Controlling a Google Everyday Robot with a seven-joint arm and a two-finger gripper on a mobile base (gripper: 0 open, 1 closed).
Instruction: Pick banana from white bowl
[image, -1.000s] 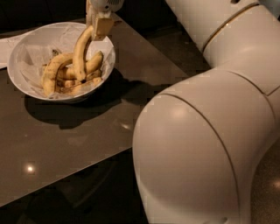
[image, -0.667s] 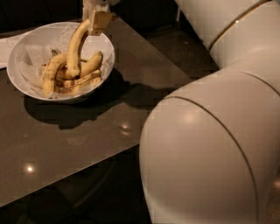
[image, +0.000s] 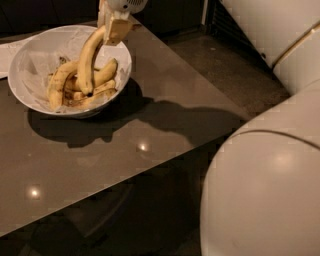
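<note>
The white bowl (image: 30, 55), lined with crinkled white paper, stands at the back left of the dark table. My gripper (image: 111, 27) is above the bowl's right rim, shut on the top end of the long, gently curved yellow banana (image: 89, 62). The banana hangs nearly upright from the gripper, its dark tip low among the other bananas. Shorter stubby bananas (image: 60, 85) lie in the bowl beside and beneath it.
The brown glossy table (image: 150, 130) ends at a front edge running diagonally to the right. My white arm and body (image: 270, 170) fill the right side. A white paper sheet (image: 6, 50) lies at the far left behind the bowl.
The gripper has risen a little with the banana, which now hangs higher out of the bowl. My arm has moved.
</note>
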